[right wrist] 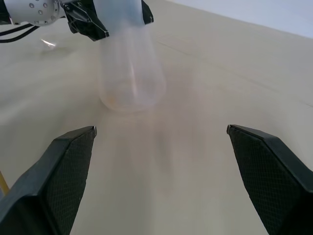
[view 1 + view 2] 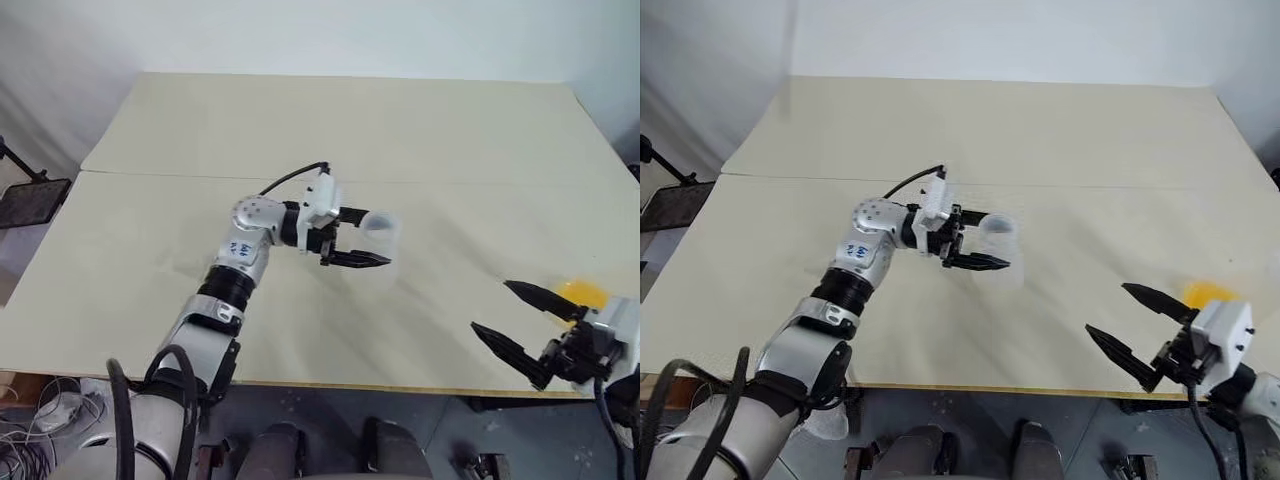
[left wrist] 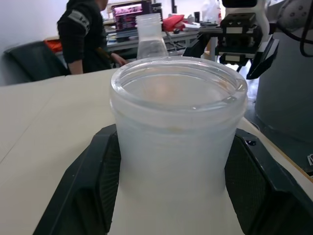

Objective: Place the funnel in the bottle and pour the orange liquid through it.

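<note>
The bottle (image 1: 129, 73), a clear conical flask, stands upright over the middle of the table, its base at or just above the tabletop. My left gripper (image 2: 375, 238) is shut on its neck (image 3: 178, 122), with one black finger (image 3: 93, 186) on each side. My right gripper (image 2: 490, 306) hangs open and holds nothing near the table's front right corner, pointing toward the flask. The orange liquid (image 2: 582, 293) shows as a yellow-orange patch just behind the right gripper, and its container cannot be made out. The funnel is hidden or out of view.
Beyond the held neck stands another clear narrow-necked vessel (image 3: 149, 36). A person in dark clothes (image 3: 83, 34) sits at a desk past the table. A black stand (image 2: 30, 195) is off the table's left side. The pale tabletop (image 2: 330, 120) stretches far back.
</note>
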Robot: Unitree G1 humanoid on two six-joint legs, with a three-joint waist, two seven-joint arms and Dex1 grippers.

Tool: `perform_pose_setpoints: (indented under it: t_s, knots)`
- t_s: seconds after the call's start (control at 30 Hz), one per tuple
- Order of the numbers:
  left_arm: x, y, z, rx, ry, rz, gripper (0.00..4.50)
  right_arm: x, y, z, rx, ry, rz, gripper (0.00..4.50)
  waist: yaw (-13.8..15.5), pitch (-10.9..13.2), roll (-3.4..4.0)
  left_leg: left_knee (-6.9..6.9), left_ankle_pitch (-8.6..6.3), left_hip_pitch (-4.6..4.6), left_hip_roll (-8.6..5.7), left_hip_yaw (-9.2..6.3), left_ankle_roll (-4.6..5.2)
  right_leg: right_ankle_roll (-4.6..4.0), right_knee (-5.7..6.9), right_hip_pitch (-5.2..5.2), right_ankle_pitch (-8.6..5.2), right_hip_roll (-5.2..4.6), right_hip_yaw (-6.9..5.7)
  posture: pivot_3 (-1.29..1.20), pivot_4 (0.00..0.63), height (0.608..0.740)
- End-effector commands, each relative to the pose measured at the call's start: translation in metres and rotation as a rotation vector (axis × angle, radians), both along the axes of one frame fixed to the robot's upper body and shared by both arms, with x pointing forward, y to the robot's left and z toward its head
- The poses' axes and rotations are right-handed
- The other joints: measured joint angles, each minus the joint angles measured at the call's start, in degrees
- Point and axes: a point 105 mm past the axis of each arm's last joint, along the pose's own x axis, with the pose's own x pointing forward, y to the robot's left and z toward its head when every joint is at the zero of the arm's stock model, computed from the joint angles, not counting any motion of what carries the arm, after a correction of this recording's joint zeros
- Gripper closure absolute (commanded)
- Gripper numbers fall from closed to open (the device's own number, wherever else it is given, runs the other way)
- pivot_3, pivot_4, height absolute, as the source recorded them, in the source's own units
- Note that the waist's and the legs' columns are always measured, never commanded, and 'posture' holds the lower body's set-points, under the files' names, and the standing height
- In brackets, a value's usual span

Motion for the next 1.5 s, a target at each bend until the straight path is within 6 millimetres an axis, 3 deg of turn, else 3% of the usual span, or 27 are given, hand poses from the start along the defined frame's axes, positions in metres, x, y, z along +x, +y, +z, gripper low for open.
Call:
perform_pose_setpoints:
  t_s: [0.03, 0.33, 0.6, 0.97, 1.4, 1.43, 1.5]
  knots:
    - [-0.003, -0.023, 0.007, 0.022, -0.060, -0.007, 1.88, -0.007, 0.002, 0.014, -0.012, -0.066, -0.007, 0.00, 0.34, 0.01, -0.01, 0.01, 0.00, 0.00, 0.00, 0.01, 0.01, 0.00, 0.00, 0.00, 0.00, 0.00, 0.01, 0.00, 0.150, 0.740]
    - [0.001, -0.041, -0.009, 0.094, -0.039, 0.063, 1.88, -0.011, 0.006, 0.016, -0.003, -0.086, -0.042, 0.00, 0.71, 0.01, -0.02, 0.04, 0.01, -0.03, 0.00, 0.00, 0.03, 0.00, -0.02, -0.01, 0.00, 0.00, 0.03, 0.00, 0.150, 0.740]
    - [0.002, -0.051, -0.002, 0.059, 0.028, 0.092, 1.88, -0.009, 0.007, 0.016, 0.000, -0.091, -0.056, 0.00, 0.76, 0.01, -0.02, 0.05, 0.01, -0.04, -0.02, -0.02, 0.04, 0.00, -0.02, -0.01, 0.00, -0.01, 0.04, 0.00, 0.150, 0.740]
    - [0.028, -0.050, 0.000, -0.004, 0.186, 0.255, 1.88, -0.007, 0.009, 0.014, 0.006, -0.094, -0.064, 0.00, 0.71, 0.01, -0.02, 0.05, 0.01, -0.04, -0.02, -0.01, 0.05, 0.00, 0.00, -0.01, 0.00, -0.01, 0.03, 0.00, 0.150, 0.740]
    - [0.035, -0.040, -0.016, 0.048, 0.176, 0.299, 1.88, -0.007, 0.010, 0.012, 0.008, -0.086, -0.053, 0.00, 0.71, 0.01, -0.02, 0.09, 0.01, -0.02, -0.03, 0.01, 0.05, 0.01, 0.04, -0.01, 0.01, -0.01, 0.04, 0.00, 0.150, 0.740]
    - [0.034, -0.039, -0.017, 0.055, 0.172, 0.294, 1.15, -0.007, 0.010, 0.011, 0.008, -0.086, -0.052, 0.00, 0.71, 0.01, -0.02, 0.09, 0.01, -0.02, -0.03, 0.01, 0.05, 0.01, 0.04, -0.01, 0.00, -0.01, 0.04, 0.00, 0.150, 0.740]
    - [0.033, -0.038, -0.019, 0.064, 0.167, 0.284, 0.59, -0.008, 0.011, 0.011, 0.009, -0.086, -0.051, 0.00, 0.70, 0.01, -0.02, 0.09, 0.01, -0.01, -0.03, 0.01, 0.05, 0.01, 0.06, -0.01, 0.01, -0.01, 0.04, 0.00, 0.150, 0.740]
